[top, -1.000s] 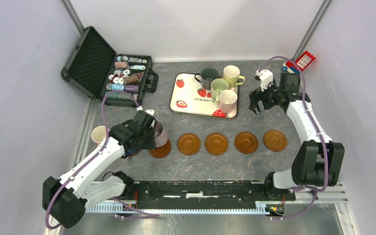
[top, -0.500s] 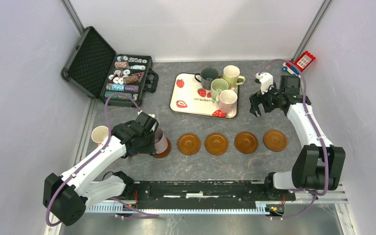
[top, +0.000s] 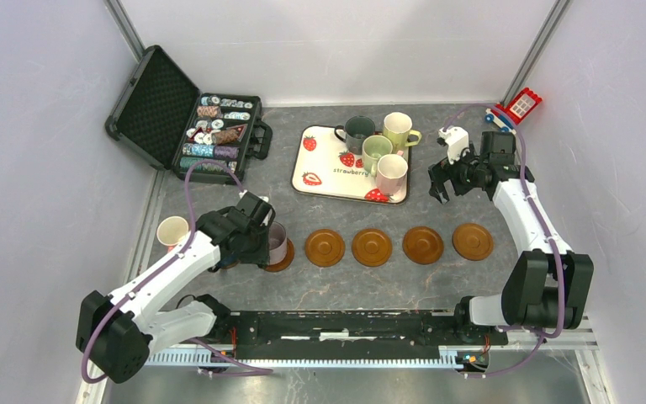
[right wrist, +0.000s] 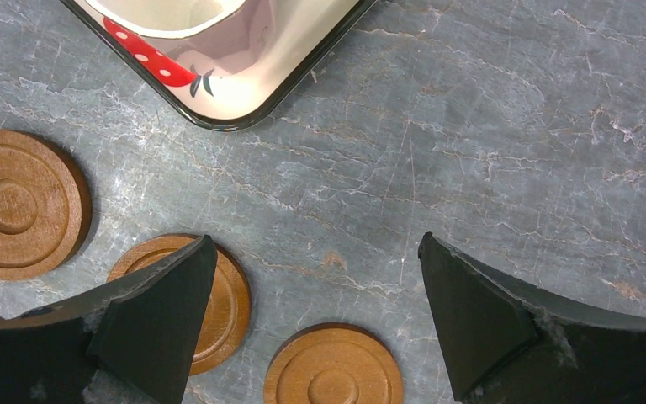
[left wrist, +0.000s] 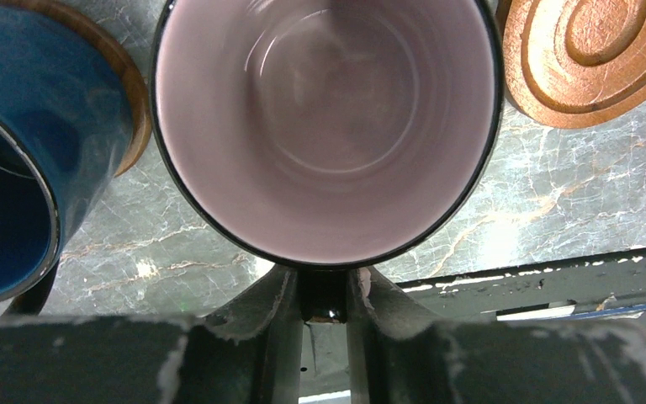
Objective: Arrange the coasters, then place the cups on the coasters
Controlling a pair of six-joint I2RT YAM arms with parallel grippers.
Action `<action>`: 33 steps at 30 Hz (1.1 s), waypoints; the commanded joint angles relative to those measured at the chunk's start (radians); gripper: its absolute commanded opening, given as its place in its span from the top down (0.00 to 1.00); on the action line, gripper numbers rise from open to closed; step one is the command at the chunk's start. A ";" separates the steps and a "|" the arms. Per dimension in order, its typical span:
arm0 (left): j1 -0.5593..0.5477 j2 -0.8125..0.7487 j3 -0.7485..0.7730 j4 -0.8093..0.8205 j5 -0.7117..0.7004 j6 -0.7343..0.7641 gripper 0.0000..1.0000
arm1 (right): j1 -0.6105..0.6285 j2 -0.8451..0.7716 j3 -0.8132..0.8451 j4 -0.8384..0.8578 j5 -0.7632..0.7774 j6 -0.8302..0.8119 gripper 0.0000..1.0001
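Note:
My left gripper [left wrist: 324,295] is opening around the dark handle of the mauve cup [left wrist: 328,126], which stands upright over the leftmost visible coaster [top: 283,259]. A navy cup [left wrist: 17,177] sits just left of it on another coaster [left wrist: 130,93], hidden under the arm from above. Several bare coasters [top: 372,247] form a row to the right. A pale cup [top: 172,231] stands at the far left. The strawberry tray [top: 324,172] carries several cups [top: 376,152]. My right gripper [top: 437,180] hangs open over the table right of the tray, with bare coasters [right wrist: 332,374] below it.
An open black case of poker chips [top: 214,130] lies at the back left. A red and blue toy [top: 517,105] sits in the back right corner. The arms' black mounting rail [top: 345,324] runs along the near edge. Walls close in the left, right and back.
The left arm has brought the mauve cup down and upright over the coaster. The right gripper has drifted slightly, staying open.

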 commanded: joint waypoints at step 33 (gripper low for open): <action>0.008 -0.023 0.233 -0.125 0.144 0.141 0.00 | -0.003 -0.022 0.011 -0.015 -0.081 -0.088 0.02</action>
